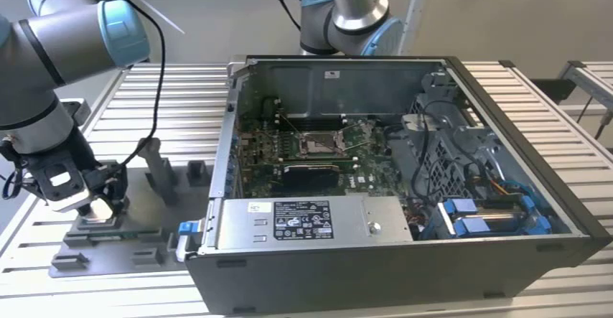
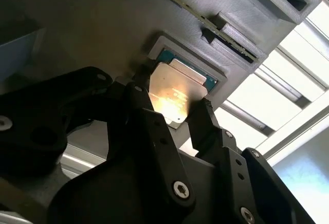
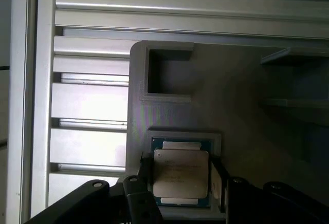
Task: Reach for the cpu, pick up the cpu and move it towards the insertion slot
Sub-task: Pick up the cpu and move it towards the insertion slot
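Desk [image 1: 143,88]: ribbed aluminium slats, pale and matte, with long grooves running between them. A plain light wall stands behind it.

The arm [image 1: 39,95] comes down at the exterior view's left, grey tube with blue joint caps. Beneath the tool [image 1: 94,209] lies a grey plastic fixture [image 1: 105,240], a flat plate with upright blocks. In both wrist views its surface shows fine printed ridges. Just beyond the tool's tips the plate has a square pocket [image 3: 167,72] with raised walls.

The cpu [image 3: 181,175] sits in a shallow framed recess of that fixture, directly between the tool's black fingers [image 2: 203,118]. It is a thin square. Its top is a pale silvery plate with rounded corners, and a green-blue border shows around it. In the second wrist view the plate catches a warm glare.

I read the tool as clamped on the cpu: one finger bears on each of two opposite edges, and I see no gap in either wrist view. The chip lies flat in its recess.

The insertion slot [image 1: 321,143] is well apart from the tool, toward the exterior view's right. It is a shiny metal frame with a dark centre on a green circuit board [image 1: 257,153], inside an open dark-grey computer case [image 1: 383,268]. On the case's near side sits a silver box [image 1: 301,221].
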Robot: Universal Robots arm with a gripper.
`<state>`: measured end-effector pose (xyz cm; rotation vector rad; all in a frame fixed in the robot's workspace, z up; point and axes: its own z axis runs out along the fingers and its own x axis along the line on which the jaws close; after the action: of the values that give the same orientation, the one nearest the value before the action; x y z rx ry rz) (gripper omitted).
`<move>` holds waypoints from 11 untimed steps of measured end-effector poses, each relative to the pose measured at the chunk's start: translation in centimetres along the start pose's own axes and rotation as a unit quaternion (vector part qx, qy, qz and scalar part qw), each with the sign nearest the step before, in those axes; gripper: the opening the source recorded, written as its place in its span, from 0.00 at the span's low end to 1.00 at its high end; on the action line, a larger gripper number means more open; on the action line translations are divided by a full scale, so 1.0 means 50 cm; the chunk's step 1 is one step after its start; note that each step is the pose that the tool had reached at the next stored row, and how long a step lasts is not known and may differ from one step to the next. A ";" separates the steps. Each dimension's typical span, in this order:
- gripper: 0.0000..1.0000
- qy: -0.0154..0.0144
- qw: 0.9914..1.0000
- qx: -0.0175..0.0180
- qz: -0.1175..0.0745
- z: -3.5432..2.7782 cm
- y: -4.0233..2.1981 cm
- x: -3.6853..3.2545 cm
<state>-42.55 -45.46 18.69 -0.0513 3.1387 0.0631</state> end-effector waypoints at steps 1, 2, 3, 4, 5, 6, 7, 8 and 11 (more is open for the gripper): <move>0.00 0.000 1.000 0.000 0.000 -0.002 0.000 0.000; 0.00 0.000 1.000 0.000 0.000 -0.005 0.000 0.000; 0.00 0.000 1.000 0.000 0.000 -0.009 0.000 0.000; 0.00 0.000 1.000 0.000 0.000 -0.013 0.001 0.000; 0.00 0.000 1.000 0.000 0.000 -0.017 0.001 0.000; 0.00 0.000 1.000 0.000 0.000 -0.022 0.001 0.000; 0.00 0.000 1.000 0.000 0.000 -0.027 0.001 0.000; 0.00 0.000 1.000 0.000 0.000 -0.031 0.001 0.000; 0.00 0.000 1.000 0.000 0.000 -0.045 0.002 0.000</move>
<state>-42.55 -45.46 20.95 -0.0513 3.1389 0.0628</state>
